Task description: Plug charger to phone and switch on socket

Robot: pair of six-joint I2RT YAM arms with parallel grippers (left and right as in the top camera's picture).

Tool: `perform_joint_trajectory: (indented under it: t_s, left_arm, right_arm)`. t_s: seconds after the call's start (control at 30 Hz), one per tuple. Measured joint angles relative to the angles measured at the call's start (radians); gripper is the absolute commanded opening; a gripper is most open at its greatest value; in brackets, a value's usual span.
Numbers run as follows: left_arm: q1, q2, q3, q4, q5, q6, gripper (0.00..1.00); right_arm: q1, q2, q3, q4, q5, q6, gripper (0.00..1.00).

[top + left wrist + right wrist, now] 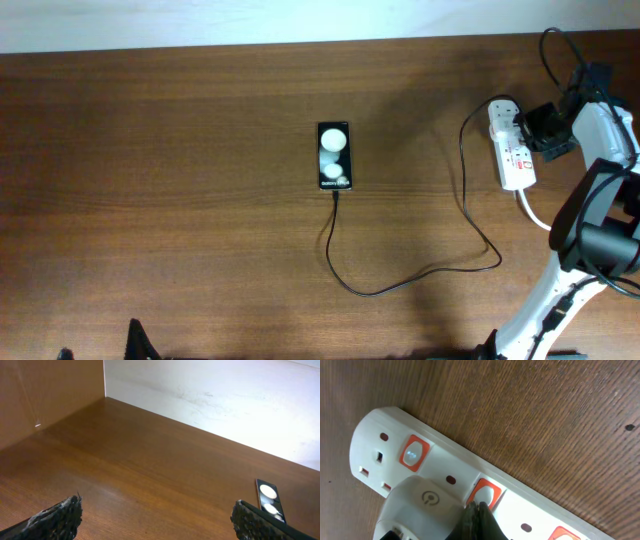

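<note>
The phone (334, 156) lies face up mid-table, two white spots on its glossy black face; it also shows in the left wrist view (269, 500). The charger (465, 215), a thin black cable, runs from the phone's near end in a loop across the table up to the white plug in the socket (512, 150). My right gripper (478, 507) is shut, its fingertips touching an orange-red switch (487, 494) on the socket (530, 505) beside the white plug (420, 507). My left gripper (157, 520) is open and empty, high over bare wood left of the phone.
A thick white cord (533, 212) leaves the socket's near end toward my right arm. A pale wall (225, 400) borders the table's far edge. Another orange switch (413, 453) sits at the socket's end.
</note>
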Motion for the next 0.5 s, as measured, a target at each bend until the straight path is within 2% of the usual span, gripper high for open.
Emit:
perform_joint_trajectory:
  t_s: [0.2,0.5]
  left_arm:
    - [0.0,0.0,0.0,0.0,0.0,0.0,0.99]
    - [0.0,0.0,0.0,0.0,0.0,0.0,0.99]
  right_arm:
    - [0.045,0.021,0.024,-0.022,0.098,0.01,0.04]
    - [0.045,0.041,0.049,-0.048,0.083,-0.058,0.04]
